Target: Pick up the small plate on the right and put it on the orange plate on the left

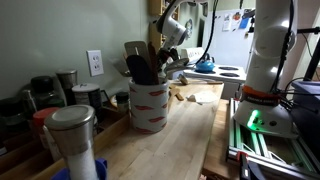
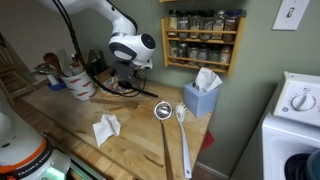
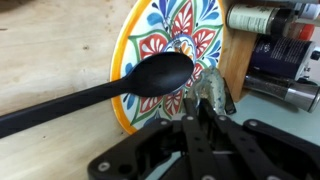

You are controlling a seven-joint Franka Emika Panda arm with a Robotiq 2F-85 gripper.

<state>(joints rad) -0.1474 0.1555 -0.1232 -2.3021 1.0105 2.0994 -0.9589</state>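
Observation:
The orange-rimmed plate (image 3: pixel 150 40) with a bright flower pattern lies on the wooden counter, and a black spoon (image 3: pixel 100 90) rests across it. My gripper (image 3: pixel 203 95) hovers at the plate's right edge with its fingertips closed on a mottled grey-blue thing. In an exterior view the gripper (image 2: pixel 128 72) hangs low over the back of the counter. The small round plate (image 2: pixel 163 110) lies on the counter below the gripper.
A spice rack (image 2: pixel 205 40) stands against the wall, and its jars (image 3: pixel 270 20) are close to the plate. A blue tissue box (image 2: pixel 200 95), a white utensil (image 2: pixel 184 140), a crumpled napkin (image 2: pixel 107 128), a utensil crock (image 1: pixel 150 105) and a steel canister (image 1: pixel 72 135) also stand on the counter.

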